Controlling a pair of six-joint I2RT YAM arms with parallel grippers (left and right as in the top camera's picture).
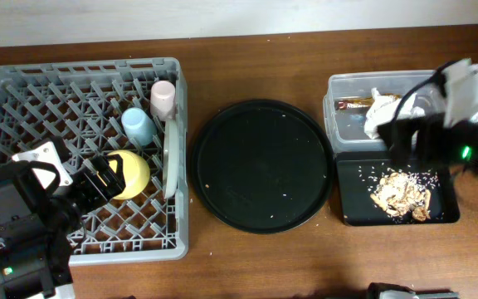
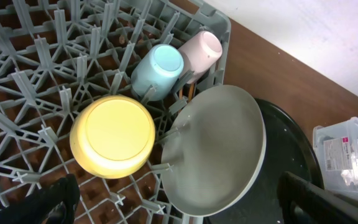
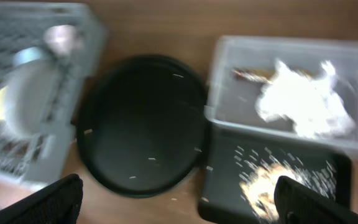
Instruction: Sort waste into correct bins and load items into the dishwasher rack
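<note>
Spread fingertips [image 2: 61,200] of the left gripper [image 2: 178,198] are being shown at the bottom of the left wrist view, and the jaws are being held wide apart with nothing between them. Right by that claw, the yellow bowl [image 2: 112,135] is being cradled upside down in the dishwasher rack [image 1: 23,91]. In the overhead view it sits so close to the claw that contact cannot be ruled out.

Just beside the bowl, the pale green-white plate [image 2: 213,149] is being propped on edge among the pegs. The blue cup [image 2: 159,70] and pink cup [image 2: 201,50] are being held farther back in the rack. No chopsticks are being made out with certainty, though a thin dark sliver between cups and plate could be them.

Over on the other side, the right gripper [image 3: 178,193] is being hung over the bins, its fingers apart and empty, though that view is blurred. The crumpled napkin [image 1: 380,112] and brown wrapper [image 1: 353,105] are being contained in the clear tub [image 1: 332,108], just beside that claw. The food scraps [image 1: 401,195] and rice are being kept in the shallow black tray [image 1: 355,187]. Only a few pale specks are being carried by the round black tray [image 1: 260,166].

Sorting and loading are being judged all but finished, with the chopsticks unconfirmed and perhaps some stray grains left.
</note>
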